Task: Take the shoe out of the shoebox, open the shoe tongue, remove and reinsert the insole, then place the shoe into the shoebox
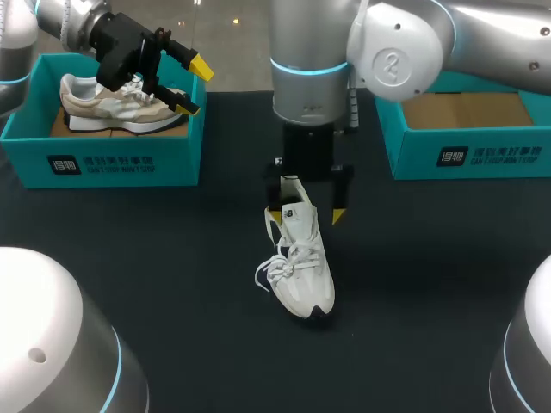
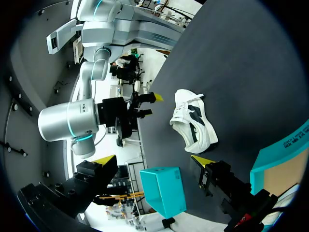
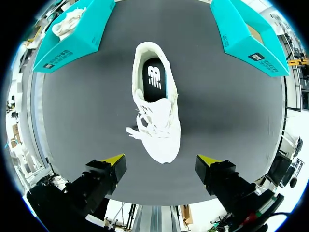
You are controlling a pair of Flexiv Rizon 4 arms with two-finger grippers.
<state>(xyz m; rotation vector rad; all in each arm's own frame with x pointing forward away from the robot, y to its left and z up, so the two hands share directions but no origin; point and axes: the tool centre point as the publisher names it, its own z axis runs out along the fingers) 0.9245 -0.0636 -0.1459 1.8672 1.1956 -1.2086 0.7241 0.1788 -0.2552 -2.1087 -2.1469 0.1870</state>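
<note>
Right claw (image 1: 306, 213): fingers spread wide, gripping nothing. It hangs straight down over the heel of the white shoe (image 1: 303, 258), one yellow tip to each side of the collar. From its own wrist camera the shoe lies ahead of the fingers, not between them. My read is that the stance lines it up for a reach into the shoe mouth, for either the tongue or the insole.

White shoe: out of its box, upright on its sole, toe toward me and heel under the right claw. The laces (image 1: 280, 267) are loose and trail off to one side. The dark insole (image 3: 154, 77) shows through the opening and seems to lie flat inside. I cannot tell whether it is waiting to be pulled or is already back in. How far the tongue is opened is also unclear.

Beyond the shoe's heel, to its right: right shoebox (image 1: 465, 155), teal, bare cardboard floor showing. Probably the shoe's home, left open for the return.

Beyond the heel, to the shoe's left: left shoebox (image 1: 112, 163), same teal, with a beige shoe (image 1: 120, 107) lying inside. Left claw (image 1: 195, 87) is parked above that box's nearer corner, fingers apart and empty, well apart from the white shoe. I judge it is standing off to give the right arm room.

Surface: table (image 1: 172, 275) covered in a dark matte mat, so the pale shoe shows up well.
</note>
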